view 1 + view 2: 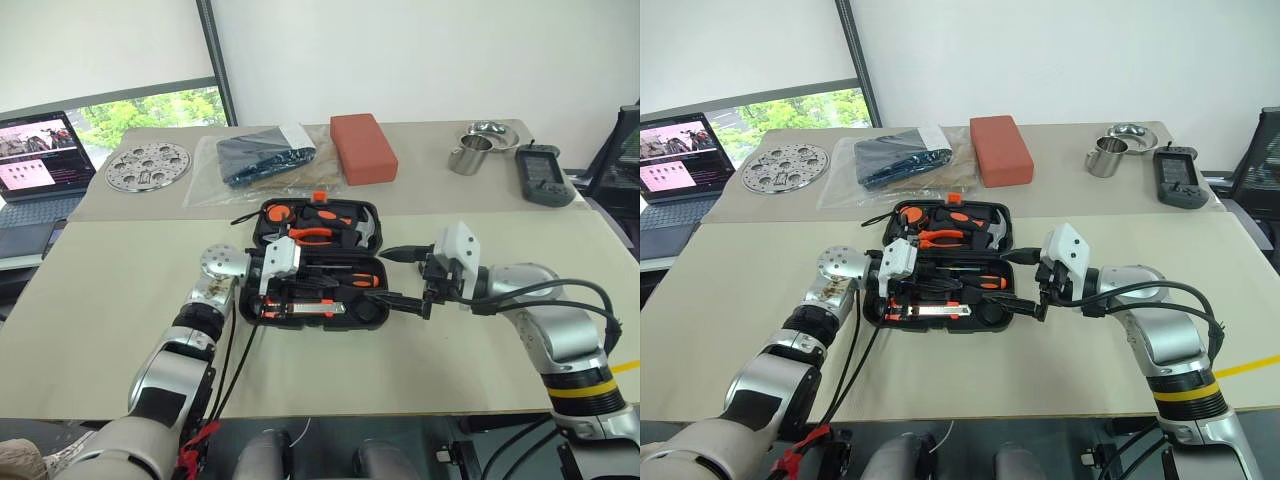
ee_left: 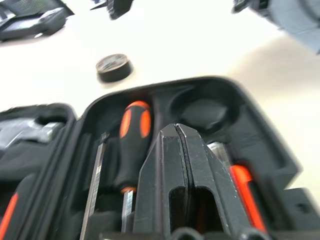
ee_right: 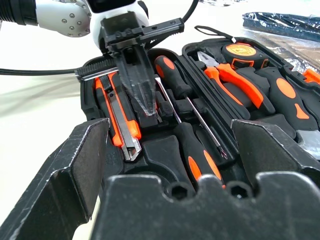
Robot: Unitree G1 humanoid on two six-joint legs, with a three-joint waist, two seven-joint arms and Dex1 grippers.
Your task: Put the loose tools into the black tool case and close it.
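The black tool case (image 1: 262,300) lies open in the middle of the table. Its far half holds pliers (image 3: 235,82) and a tape measure (image 3: 240,50). In the near half lie a utility knife (image 3: 120,125) and two orange-and-black screwdrivers (image 3: 172,80) (image 3: 197,155). My left gripper (image 3: 145,107) is shut and empty, its tips just above the near half between the knife and a screwdriver. At the case's right end my right gripper (image 1: 380,275) stands open, holding nothing. A small black tape roll (image 2: 114,67) lies on the table just beyond that end.
Along the back of the table sit a perforated metal disc (image 1: 147,166), a clear bag with a dark blue item (image 1: 262,157), a red block (image 1: 363,147), a metal cup (image 1: 470,155) and a black handheld device (image 1: 543,175). A laptop (image 1: 40,160) stands far left.
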